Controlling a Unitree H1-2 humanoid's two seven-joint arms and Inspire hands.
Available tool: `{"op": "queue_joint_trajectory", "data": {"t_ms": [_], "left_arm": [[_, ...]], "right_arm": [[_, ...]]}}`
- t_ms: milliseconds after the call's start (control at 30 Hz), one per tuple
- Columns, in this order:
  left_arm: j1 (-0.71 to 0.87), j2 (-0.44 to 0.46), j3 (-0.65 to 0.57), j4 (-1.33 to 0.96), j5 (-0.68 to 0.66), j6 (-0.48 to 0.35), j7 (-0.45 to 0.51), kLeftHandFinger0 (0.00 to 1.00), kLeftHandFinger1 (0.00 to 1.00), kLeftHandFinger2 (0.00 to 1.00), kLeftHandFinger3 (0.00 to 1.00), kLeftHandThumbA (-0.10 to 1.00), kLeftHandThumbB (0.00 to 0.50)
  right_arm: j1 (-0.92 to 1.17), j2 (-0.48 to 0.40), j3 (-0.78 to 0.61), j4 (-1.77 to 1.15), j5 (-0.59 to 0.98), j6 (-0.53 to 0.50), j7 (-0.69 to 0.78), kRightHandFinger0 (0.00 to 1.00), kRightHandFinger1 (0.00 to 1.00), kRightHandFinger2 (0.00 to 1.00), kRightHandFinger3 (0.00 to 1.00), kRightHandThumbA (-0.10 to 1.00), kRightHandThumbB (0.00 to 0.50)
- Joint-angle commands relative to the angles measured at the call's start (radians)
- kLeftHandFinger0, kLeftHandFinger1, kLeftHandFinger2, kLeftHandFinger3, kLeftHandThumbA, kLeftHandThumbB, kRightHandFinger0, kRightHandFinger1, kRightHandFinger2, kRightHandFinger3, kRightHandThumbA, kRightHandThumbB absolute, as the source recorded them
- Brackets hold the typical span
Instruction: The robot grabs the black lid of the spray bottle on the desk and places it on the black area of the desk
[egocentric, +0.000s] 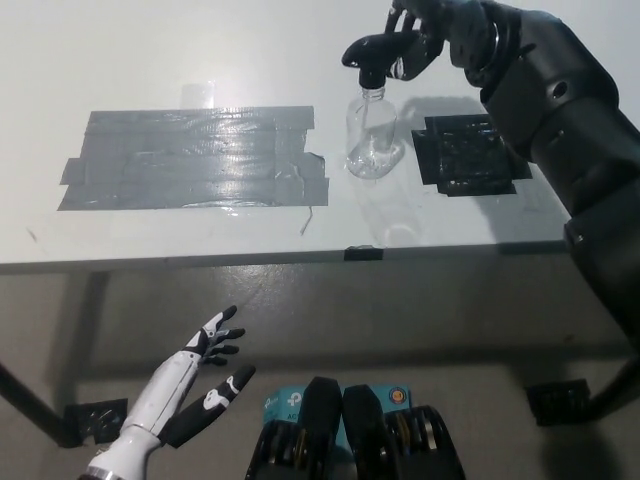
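A clear spray bottle stands upright on the white desk, just left of a black taped patch. Its black trigger lid hangs a little above the bottle's neck, nozzle pointing left. My black right hand is shut on the lid from the right, with the arm reaching in from the right edge. My white left hand rests open below the desk's front edge at lower left.
A wide grey taped patch covers the desk's left-middle, and a loose strip sticks out near its right end. The desk's front edge runs across the middle of the picture, with floor below.
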Motion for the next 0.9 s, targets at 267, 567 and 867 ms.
{"op": "queue_joint_trajectory", "data": {"t_ms": [267,567,867], "left_arm": [[-0.021,0.026,-0.011,-0.014,0.028,-0.024,-0.013,0.73,0.75,0.82,1.0,0.94,0.212],[-0.017,0.022,-0.014,-0.001,0.032,-0.034,-0.006,0.74,0.75,0.82,1.0,0.94,0.207],[0.003,0.02,-0.014,-0.005,0.038,-0.037,0.0,0.75,0.74,0.81,1.0,0.95,0.206]], "right_arm": [[-0.114,-0.057,-0.155,-0.033,0.112,-0.087,-0.151,0.05,0.4,0.65,0.01,0.74,0.115],[-0.132,-0.093,-0.28,-0.05,0.176,-0.128,-0.207,0.06,0.36,0.55,0.38,0.7,0.091],[-0.127,-0.12,-0.473,-0.052,0.317,-0.087,-0.248,0.0,0.32,0.59,0.35,0.64,0.06]]}}
